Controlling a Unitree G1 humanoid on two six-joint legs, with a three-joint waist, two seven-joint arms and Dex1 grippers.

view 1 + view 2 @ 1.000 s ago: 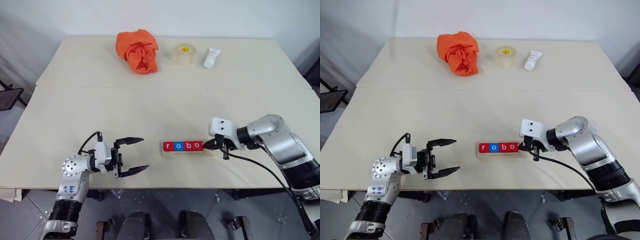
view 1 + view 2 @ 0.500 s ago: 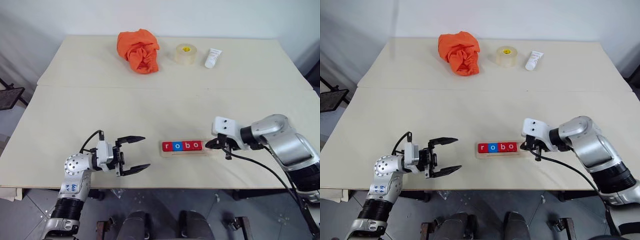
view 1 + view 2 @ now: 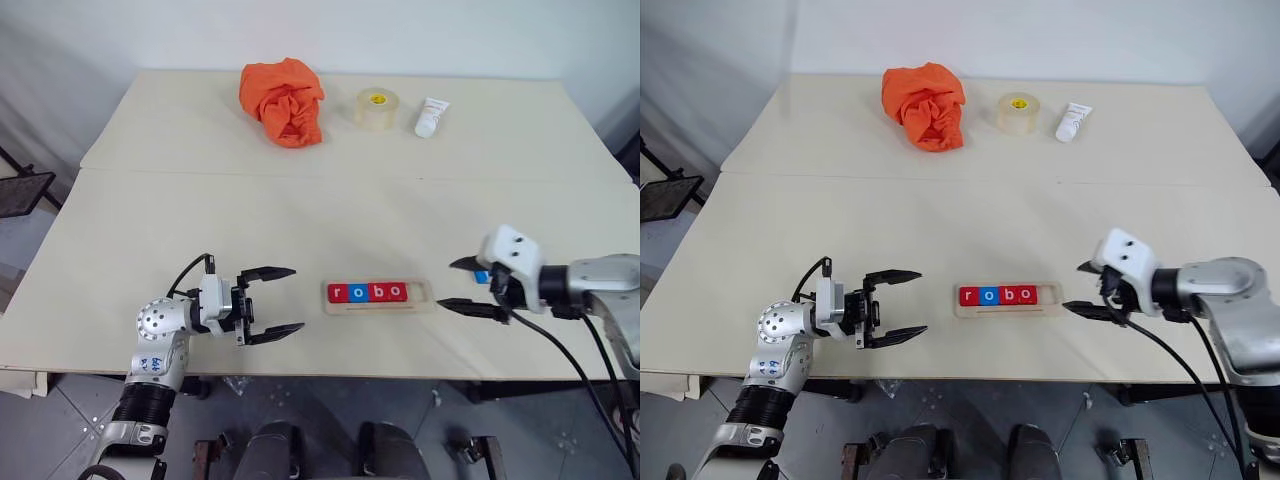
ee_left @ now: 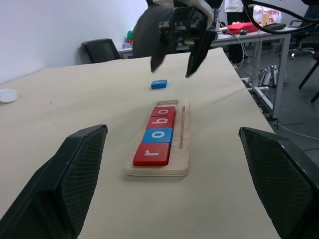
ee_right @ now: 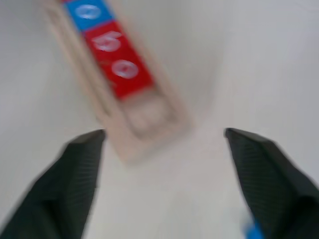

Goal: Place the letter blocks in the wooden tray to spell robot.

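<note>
Red and blue letter blocks [image 3: 367, 292] spelling "robo" are seated in the wooden tray [image 3: 420, 293] near the table's [image 3: 300, 210] front edge, flanked by the wide-open, empty left gripper [image 3: 283, 300] and right gripper [image 3: 462, 285].

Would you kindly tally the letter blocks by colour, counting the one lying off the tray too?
Red letter blocks: 3, all in the wooden tray
Blue letter blocks: 2, one in the tray, one on the table
Total: 5

The wooden tray [image 4: 158, 169] is showing pale, smooth, matt wood. In it, the letter blocks [image 4: 159, 134] are looking glossy. Well beyond it, crumpled orange cloth [image 3: 283, 100] is lying beside a translucent tape roll [image 3: 375, 107].
</note>
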